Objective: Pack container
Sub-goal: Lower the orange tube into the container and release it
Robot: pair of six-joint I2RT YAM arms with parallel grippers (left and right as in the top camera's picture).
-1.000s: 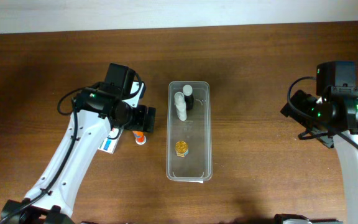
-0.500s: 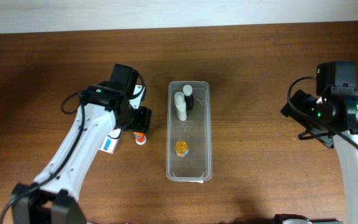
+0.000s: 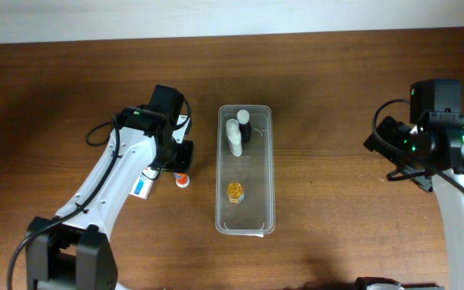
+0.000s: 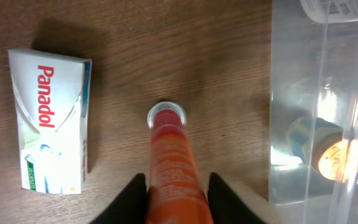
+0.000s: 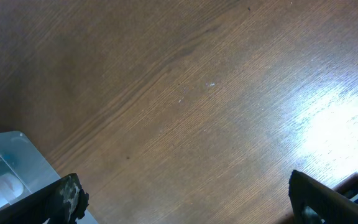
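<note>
The white box [image 4: 48,121] says "Panadol" in red. The left gripper [image 4: 176,180] pinches an orange tube [image 4: 166,143] beside the container [image 4: 303,81]. The right gripper [image 5: 185,186] is spread wide, empty.

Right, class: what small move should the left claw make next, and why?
Probably close the left claw firmly on the tube: its fingers flank it on both sides, and it sits on the table outside the container, not yet packed.

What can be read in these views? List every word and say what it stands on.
"Panadol": red letters on the white box.
Small print on that box: blurred.
Print on the orange tube: blurred.
Label on a bottle in the container: too small to read.
</note>
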